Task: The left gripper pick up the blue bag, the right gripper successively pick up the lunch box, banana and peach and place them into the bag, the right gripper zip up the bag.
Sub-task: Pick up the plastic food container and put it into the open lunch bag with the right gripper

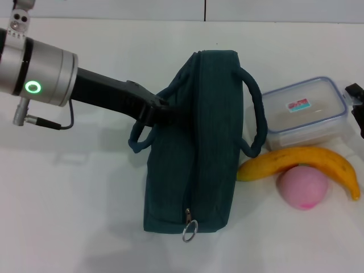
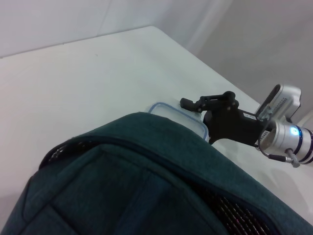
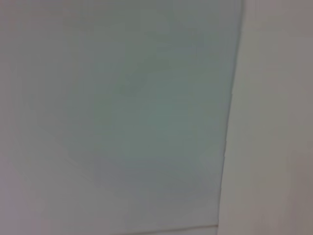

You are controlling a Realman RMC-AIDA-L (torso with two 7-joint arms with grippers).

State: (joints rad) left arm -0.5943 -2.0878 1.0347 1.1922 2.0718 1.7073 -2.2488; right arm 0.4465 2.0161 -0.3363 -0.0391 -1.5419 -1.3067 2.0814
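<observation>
Seen from my head camera, the blue bag [image 1: 190, 142] stands near the middle of the white bench [image 1: 85, 199], its zipper running toward the front edge and ending in a metal ring pull [image 1: 190, 230]. My left gripper [image 1: 162, 111] reaches in from the left side and sits against the bag's left handle [image 1: 142, 139] at the bag's upper left flank; whether its fingers are apart or clamped on the bag, I cannot tell. Open bench lies to the left of the bag and along the front edge. The right side is crowded: the lunch box [image 1: 304, 111] sits toward the right edge, just beside the bag's right handle [image 1: 256, 114]; the banana [image 1: 307, 162] lies in front of it, and the peach [image 1: 303, 187] touches the banana's front side. My right gripper [image 1: 355, 105] is at the bench's right edge, gripping the lunch box by its edge. From my left wrist, that gripper [image 2: 195, 104] shows its fingers closed on the lunch box edge [image 2: 178, 117]. My right wrist camera shows only a blank pale surface.
</observation>
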